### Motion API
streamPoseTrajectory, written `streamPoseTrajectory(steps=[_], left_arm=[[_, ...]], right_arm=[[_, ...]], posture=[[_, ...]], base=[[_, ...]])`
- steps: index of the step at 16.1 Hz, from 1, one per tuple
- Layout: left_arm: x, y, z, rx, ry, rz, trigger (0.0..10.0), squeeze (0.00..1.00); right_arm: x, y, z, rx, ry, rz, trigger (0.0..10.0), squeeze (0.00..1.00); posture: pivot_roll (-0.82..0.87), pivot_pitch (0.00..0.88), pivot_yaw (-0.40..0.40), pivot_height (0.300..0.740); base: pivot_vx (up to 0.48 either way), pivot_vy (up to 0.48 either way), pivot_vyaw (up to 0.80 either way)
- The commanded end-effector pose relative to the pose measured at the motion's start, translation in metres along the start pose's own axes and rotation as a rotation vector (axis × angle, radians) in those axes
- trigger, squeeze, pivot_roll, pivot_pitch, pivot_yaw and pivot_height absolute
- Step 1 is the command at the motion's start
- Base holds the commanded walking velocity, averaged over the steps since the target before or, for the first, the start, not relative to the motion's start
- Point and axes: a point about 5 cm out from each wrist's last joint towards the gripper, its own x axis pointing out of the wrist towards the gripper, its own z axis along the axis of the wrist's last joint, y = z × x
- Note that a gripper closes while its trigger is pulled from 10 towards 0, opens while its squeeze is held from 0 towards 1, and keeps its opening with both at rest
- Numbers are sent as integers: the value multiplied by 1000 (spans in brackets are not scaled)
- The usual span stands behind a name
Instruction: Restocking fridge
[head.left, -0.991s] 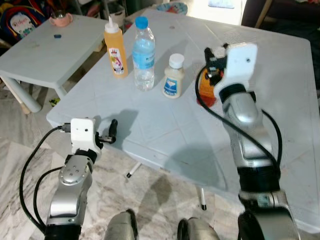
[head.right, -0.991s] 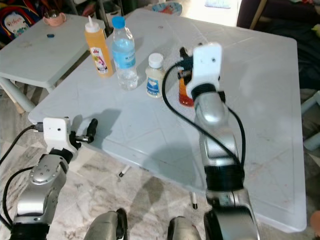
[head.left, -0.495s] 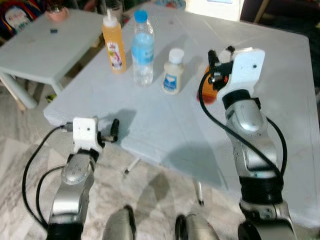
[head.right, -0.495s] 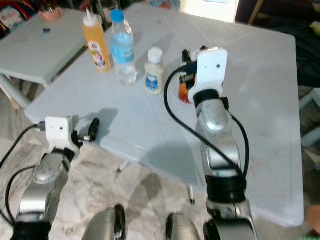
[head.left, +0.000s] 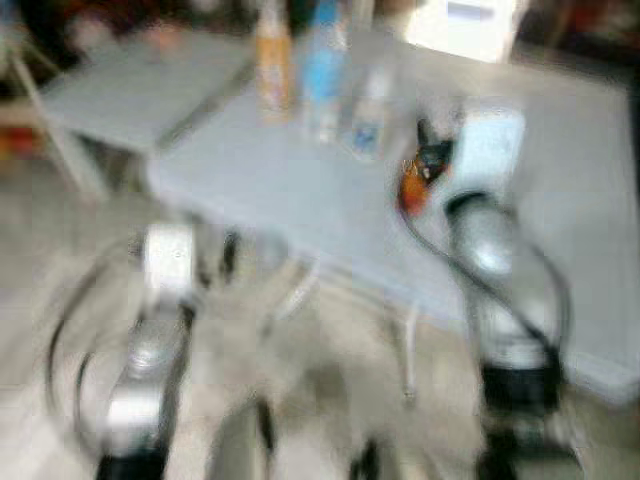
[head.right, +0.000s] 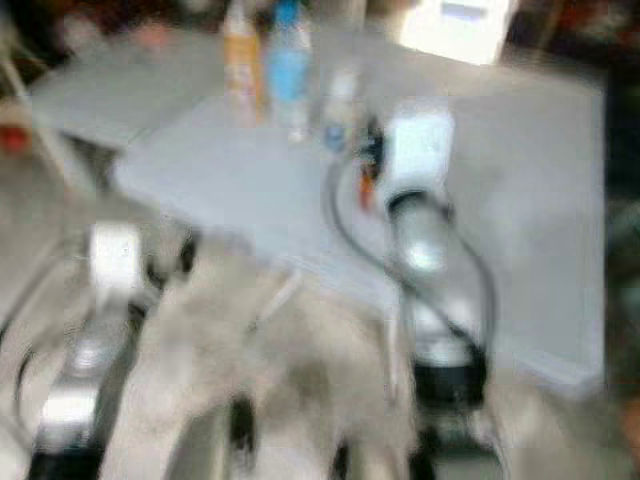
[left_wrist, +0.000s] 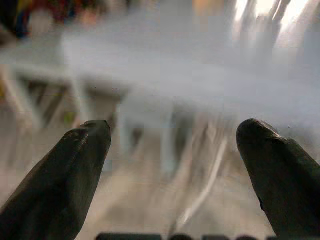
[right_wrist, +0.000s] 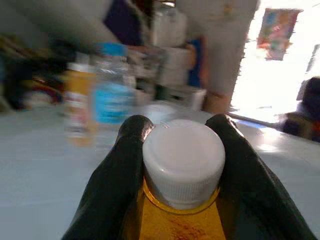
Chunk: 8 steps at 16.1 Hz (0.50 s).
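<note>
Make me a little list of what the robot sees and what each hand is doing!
picture: head views blurred
right gripper: shut on the orange bottle with a white cap
left gripper: open, holding nothing, low by the table edge
table: pale grey
still standing on it: yellow sauce bottle, water bottle, small white bottle

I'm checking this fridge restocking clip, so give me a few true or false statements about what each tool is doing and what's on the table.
1. The right tool is closed around a jar with a white cap. True.
2. The left tool grips the water bottle. False: its fingers are spread wide with nothing between them, low beside the table.
3. The jar in the right tool has orange-brown contents. True.
4. The water bottle has a red cap. False: its cap is blue.
5. An orange squeeze bottle stands next to the water bottle. True.
</note>
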Motion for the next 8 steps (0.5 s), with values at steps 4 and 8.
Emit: streamPoseTrajectory(steps=[4,8], left_arm=[[7,-4,13,15,-42,-13,10000,0],[7,-4,11,21,-39,-11,10000,0]], right_arm=[[0,-3,-1,-1,10,-10,10000,0],[-2,1,-5,1,22,11,10000,0]], posture=[[-48,98,1,740],[-42,95,-1,740]], base=[[-296,0,0],[-282,0,0]])
